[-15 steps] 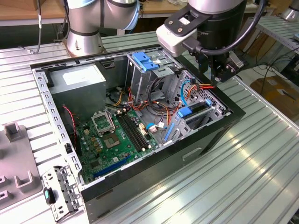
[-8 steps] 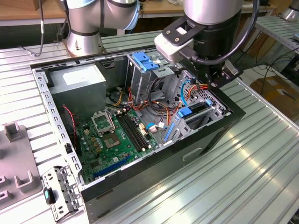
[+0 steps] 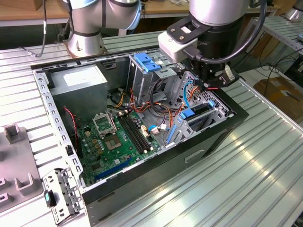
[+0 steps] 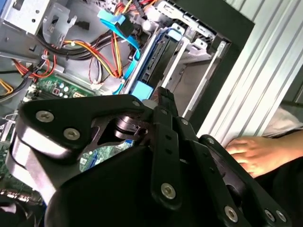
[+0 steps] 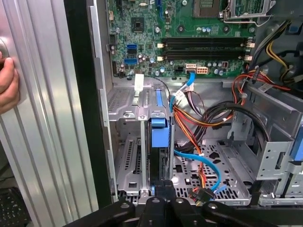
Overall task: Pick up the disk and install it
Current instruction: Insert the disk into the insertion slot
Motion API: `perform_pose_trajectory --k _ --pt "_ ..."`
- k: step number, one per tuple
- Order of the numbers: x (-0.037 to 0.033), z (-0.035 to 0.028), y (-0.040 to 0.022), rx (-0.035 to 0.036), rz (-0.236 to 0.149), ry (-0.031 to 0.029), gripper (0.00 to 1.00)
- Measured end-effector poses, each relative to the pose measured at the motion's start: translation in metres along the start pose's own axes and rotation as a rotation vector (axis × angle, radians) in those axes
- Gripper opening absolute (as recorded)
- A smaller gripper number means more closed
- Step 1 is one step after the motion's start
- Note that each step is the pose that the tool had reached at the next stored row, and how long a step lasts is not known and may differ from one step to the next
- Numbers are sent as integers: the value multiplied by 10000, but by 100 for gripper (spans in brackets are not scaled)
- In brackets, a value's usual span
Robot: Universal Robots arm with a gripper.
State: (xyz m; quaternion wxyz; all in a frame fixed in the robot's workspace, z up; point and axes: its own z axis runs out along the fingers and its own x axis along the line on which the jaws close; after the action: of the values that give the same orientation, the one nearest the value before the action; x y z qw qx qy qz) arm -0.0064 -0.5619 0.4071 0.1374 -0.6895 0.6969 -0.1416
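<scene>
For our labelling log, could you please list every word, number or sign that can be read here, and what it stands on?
No text can be quoted.
Label on the power supply: print too small to read.
Lettering on the arm's wrist: partly hidden, unreadable.
Markings on the motherboard: too small to read.
The disk: no print to be seen on its blue carrier.

The disk [image 5: 158,139] stands inside the drive cage [image 5: 124,158].
</scene>
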Motion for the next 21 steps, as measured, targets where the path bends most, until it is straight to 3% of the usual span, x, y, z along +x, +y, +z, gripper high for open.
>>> perform_pose_trajectory --k 1,2,6,10,11,12,15,16,17,18,19,20,21 --pt "0 8 -7 -65 5 -6 11" --pt "1 27 -20 -199 15 -22 11" --pt "6 83 -55 -417 33 -36 11" --pt "6 125 -75 -705 68 -40 11" --pt "6 135 -81 -814 80 -45 11" --pt "6 148 -88 -987 95 -62 11" --pt "6 153 -86 -1006 100 -75 11" --pt "6 156 -86 -1031 104 -89 11" --pt "6 157 -86 -1106 110 -108 11" --pt "6 158 -84 -1246 119 -124 11" --pt "6 158 -85 -1437 125 -139 11" --pt "6 158 -86 -1683 132 -150 11" --pt "6 159 -88 -1848 138 -157 11"
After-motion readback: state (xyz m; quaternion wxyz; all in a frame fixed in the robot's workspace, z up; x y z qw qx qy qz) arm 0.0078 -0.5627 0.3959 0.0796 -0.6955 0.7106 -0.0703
